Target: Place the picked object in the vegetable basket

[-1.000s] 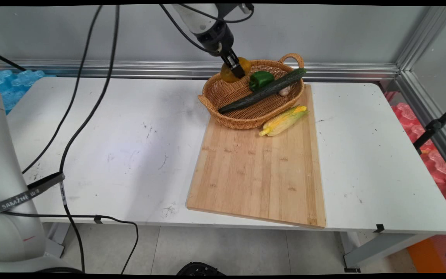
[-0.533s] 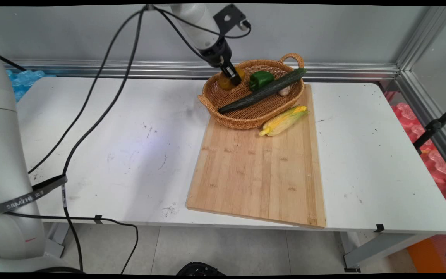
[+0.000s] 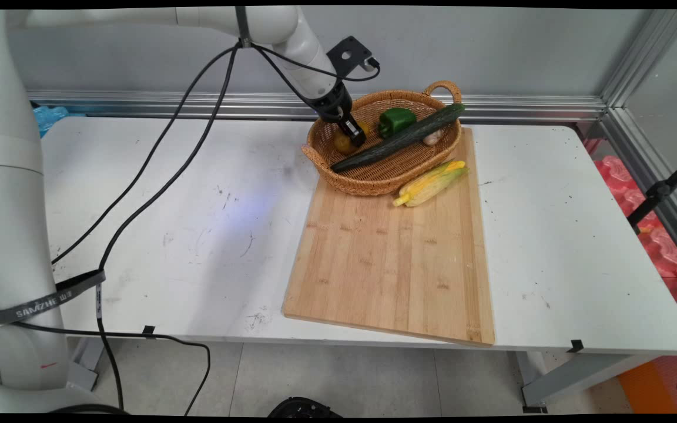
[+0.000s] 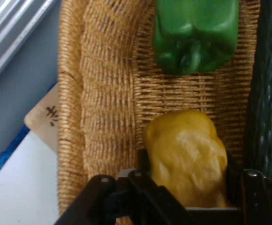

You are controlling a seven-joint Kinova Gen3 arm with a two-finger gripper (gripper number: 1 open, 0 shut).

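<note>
My gripper [image 3: 353, 137] is down inside the wicker basket [image 3: 338, 179] at its left end, shut on a yellow pepper [image 3: 342, 143]. In the hand view the yellow pepper [image 4: 187, 157] sits between the black fingers [image 4: 143, 161], low against the woven basket [image 4: 103, 103] floor. A green pepper [image 3: 396, 120] lies just beyond it, and it shows at the top of the hand view as the green pepper [image 4: 194, 33]. A long dark cucumber [image 3: 400, 137] runs diagonally across the basket, seen as the cucumber [image 4: 269, 93] along the hand view's right edge.
The basket rests on the far end of a wooden cutting board [image 3: 391, 264]. An ear of corn [image 3: 431, 183] lies on the board beside the basket. A small pale item [image 3: 432, 138] sits in the basket's right end. Black cables [image 3: 156, 153] hang from the arm over the table's left half.
The gripper has come down with the yellow pepper from above the basket's far rim into the basket's left end.
</note>
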